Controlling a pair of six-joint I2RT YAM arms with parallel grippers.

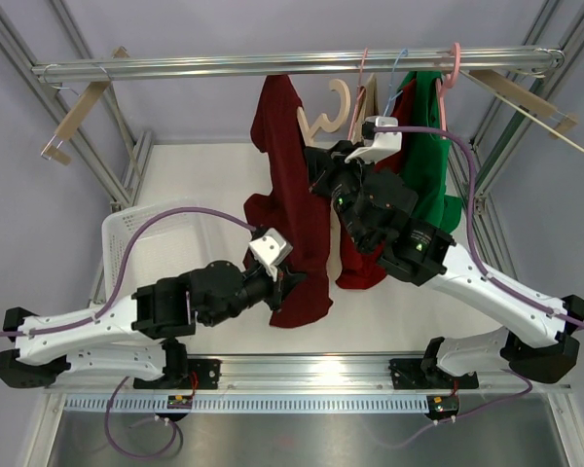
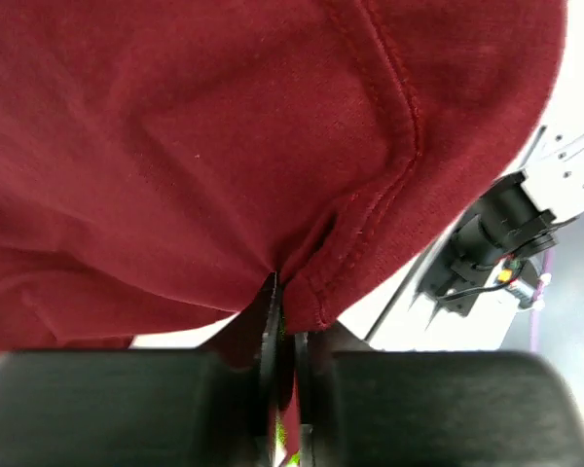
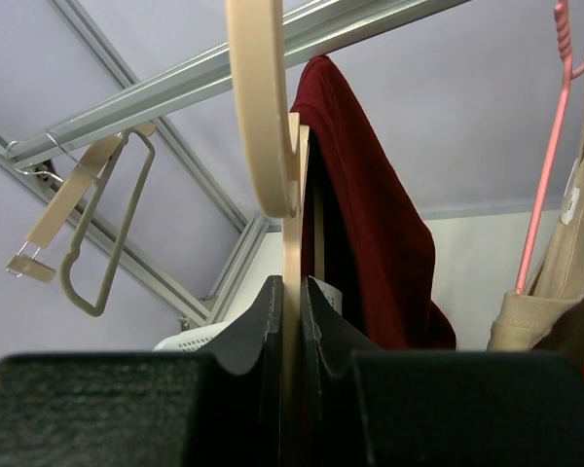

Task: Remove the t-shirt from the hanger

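Observation:
A dark red t-shirt (image 1: 294, 204) hangs on a beige wooden hanger (image 1: 323, 109), which is off the rail and held in the air. My right gripper (image 1: 333, 167) is shut on the hanger's neck (image 3: 292, 243), just below its hook (image 3: 263, 107); the shirt (image 3: 370, 214) drapes behind it. My left gripper (image 1: 290, 280) is shut on the shirt's lower hem (image 2: 316, 292), and red cloth (image 2: 224, 146) fills the left wrist view.
A metal rail (image 1: 302, 63) spans the back with a pink hanger (image 1: 448, 73) holding a green garment (image 1: 430, 146), a second red garment (image 1: 365, 258), a tan one (image 1: 367, 102) and empty hangers (image 1: 78, 112). A white basket (image 1: 141, 233) sits at left.

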